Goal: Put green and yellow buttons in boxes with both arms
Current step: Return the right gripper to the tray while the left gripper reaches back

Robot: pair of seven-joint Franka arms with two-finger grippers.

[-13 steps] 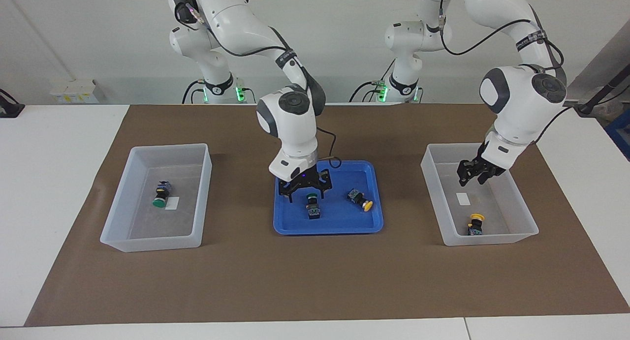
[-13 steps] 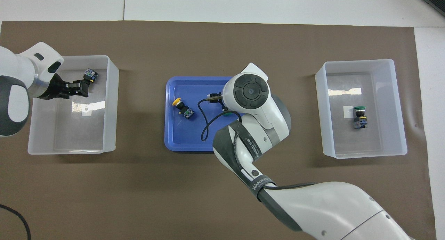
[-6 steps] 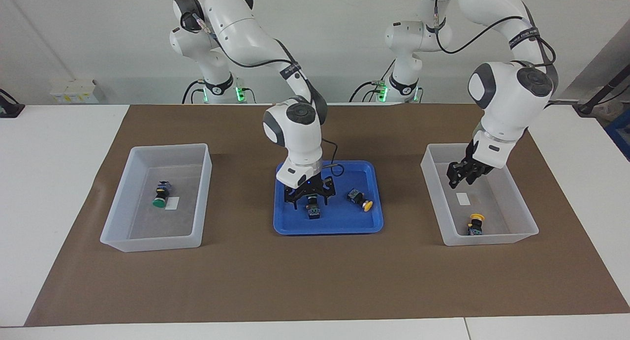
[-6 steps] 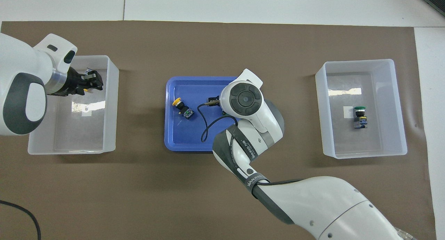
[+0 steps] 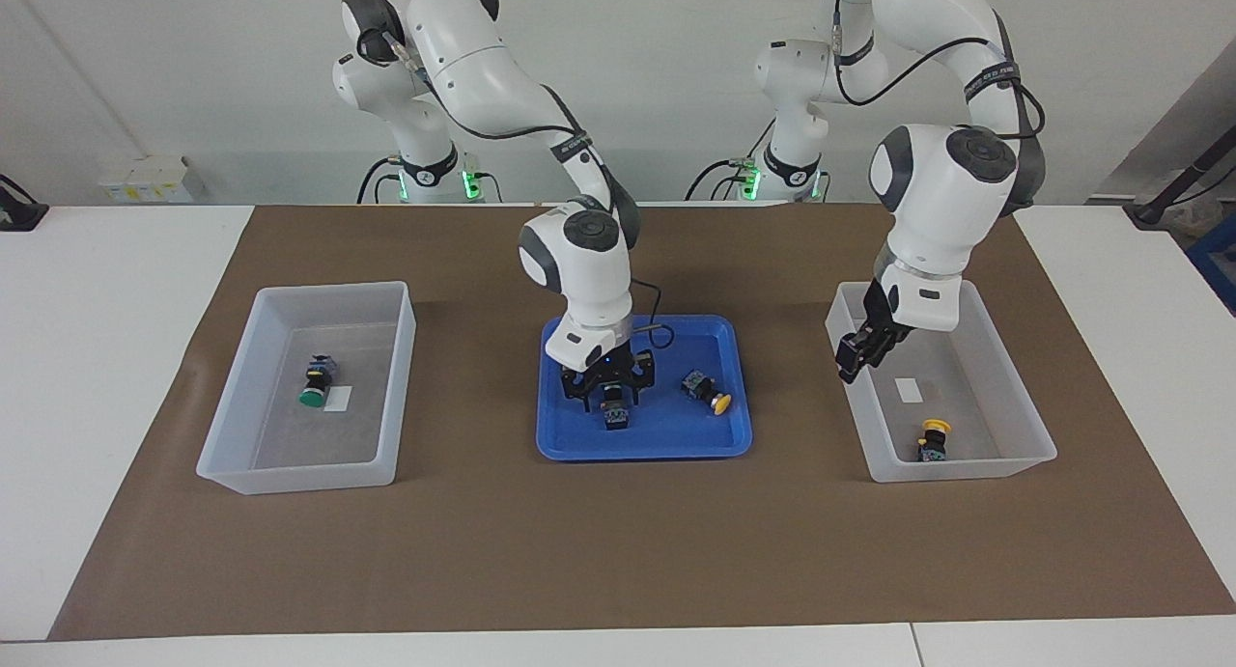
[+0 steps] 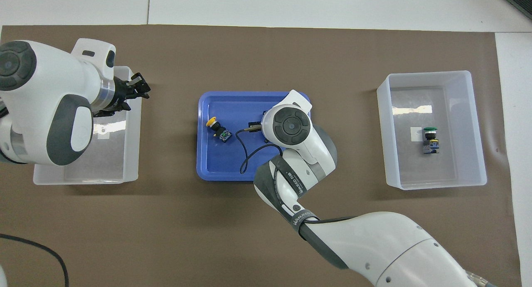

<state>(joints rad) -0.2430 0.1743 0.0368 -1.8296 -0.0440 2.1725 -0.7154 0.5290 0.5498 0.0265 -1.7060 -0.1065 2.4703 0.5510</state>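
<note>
Now your green button lies in the blue tray, with the right gripper lowered from its hover a second ago so its spread fingers straddle the cap end; the black body sticks out at 6 o'clock in the facing view. Nothing is clamped yet, so I judge the grasp is the next step. A yellow button waits at 3 o'clock in the same tray. Meanwhile the left gripper has swung off its box toward that box's tray-side wall (its fingers are partly open), leaving a yellow button inside. One green button sits in the other box.
</note>
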